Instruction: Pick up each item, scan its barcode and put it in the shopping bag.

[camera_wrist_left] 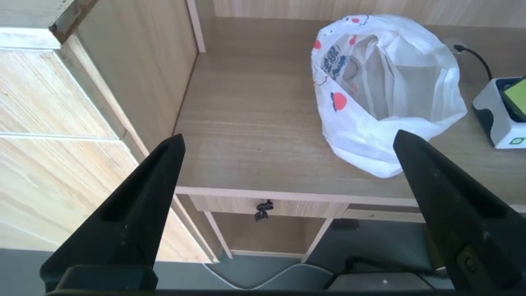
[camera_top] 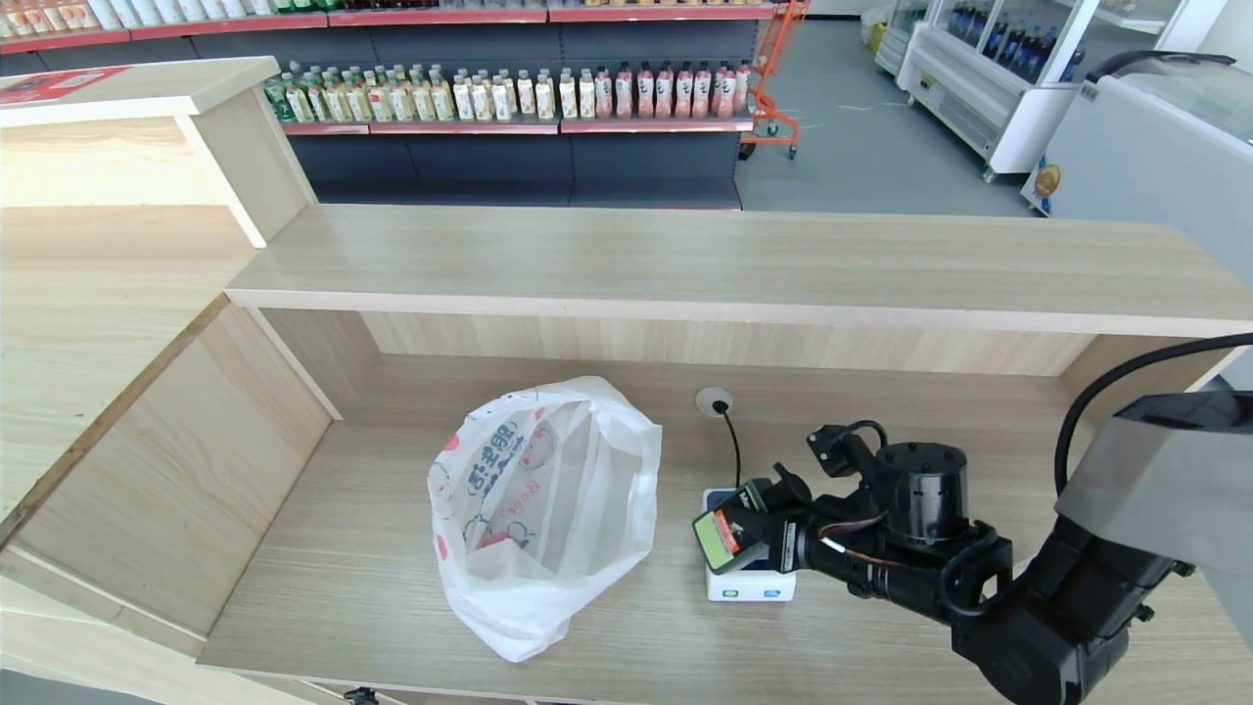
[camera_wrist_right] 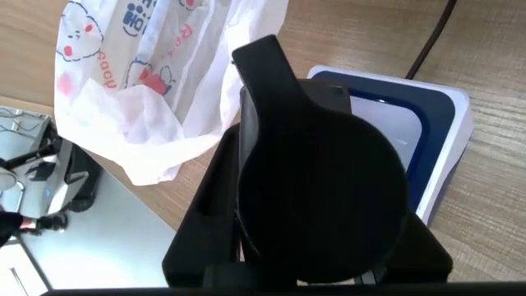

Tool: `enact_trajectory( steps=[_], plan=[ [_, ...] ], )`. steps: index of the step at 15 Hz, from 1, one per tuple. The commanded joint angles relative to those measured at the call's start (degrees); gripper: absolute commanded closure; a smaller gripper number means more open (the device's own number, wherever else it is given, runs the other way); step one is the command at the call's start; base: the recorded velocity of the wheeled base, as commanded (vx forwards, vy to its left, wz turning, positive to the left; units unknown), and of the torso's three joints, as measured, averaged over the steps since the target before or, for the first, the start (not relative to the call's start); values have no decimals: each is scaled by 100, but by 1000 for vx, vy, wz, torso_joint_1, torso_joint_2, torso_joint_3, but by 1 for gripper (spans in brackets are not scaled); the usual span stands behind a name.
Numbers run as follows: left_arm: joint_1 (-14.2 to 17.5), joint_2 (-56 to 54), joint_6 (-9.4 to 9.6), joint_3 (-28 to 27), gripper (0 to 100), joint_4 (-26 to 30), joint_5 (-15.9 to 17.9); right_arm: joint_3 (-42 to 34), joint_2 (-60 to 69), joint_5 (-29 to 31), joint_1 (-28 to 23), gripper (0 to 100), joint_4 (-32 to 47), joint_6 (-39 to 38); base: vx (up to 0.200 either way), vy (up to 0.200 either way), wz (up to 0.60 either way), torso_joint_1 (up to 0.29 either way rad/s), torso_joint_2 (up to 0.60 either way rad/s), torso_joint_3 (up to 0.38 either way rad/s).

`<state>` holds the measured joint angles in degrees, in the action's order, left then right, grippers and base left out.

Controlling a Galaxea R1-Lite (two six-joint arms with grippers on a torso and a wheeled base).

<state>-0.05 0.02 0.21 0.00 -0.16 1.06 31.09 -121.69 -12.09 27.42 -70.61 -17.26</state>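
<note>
The green packet [camera_top: 720, 538] with its red label is off the counter, clamped between the jaws of the right gripper [camera_top: 756, 525]. It is held low over the scanner [camera_top: 750, 584], a white box with a blue top at the right of the work surface. Its green face is turned up and to the left. Which side carries the barcode cannot be told, nor whether the scanner has read it.

By my reading, the pick-up of this item is done and the scan is the step in hand. What remains for it is the short carry left to the shopping bag [camera_top: 544, 509]. The bag stands just beside the scanner with its mouth open upwards. Red patches show through the thin plastic, but I cannot tell whether they are print or goods already dropped in, so the count of bagged items stays unknown.

No other goods lie on the wooden counter [camera_top: 323, 587] around the bag and scanner, so this may be the last piece. That is a guess from what lies here.

The left gripper [camera_wrist_left: 289, 140] hangs at the near left, off the counter's edge, with its jaws wide apart and nothing between them. A black cable [camera_top: 734, 441] runs from the scanner to a hole on the far side.
</note>
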Motion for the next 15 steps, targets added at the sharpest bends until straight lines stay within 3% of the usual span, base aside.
enact_trajectory(
  steps=[1, 6, 10, 12, 15],
  plan=[
    [-4, -2, 6, 0, 0, -2, -1, 3, -75, 14, -8, 100, 30, 4, 0, 0, 0, 0, 0, 0],
    [-4, -2, 6, 0, 0, -2, -1, -24, 655, 5, -52, 100, 117, 12, 0, 0, 0, 0, 0, 0],
    [5, -2, 14, 0, 0, -2, 8, -120, 2008, 14, -35, 100, 812, 1067, 0, 0, 0, 0, 0, 0],
    [5, -2, 14, 0, 0, -2, -1, -164, 2369, 190, 1, 100, 1260, 2113, 0, 0, 0, 0, 0, 0],
    [-4, -2, -3, 0, 0, -2, 8, -32, 2299, 638, 220, 100, 1304, 2333, 0, 67, 0, 2, 2, 1]
  ],
)
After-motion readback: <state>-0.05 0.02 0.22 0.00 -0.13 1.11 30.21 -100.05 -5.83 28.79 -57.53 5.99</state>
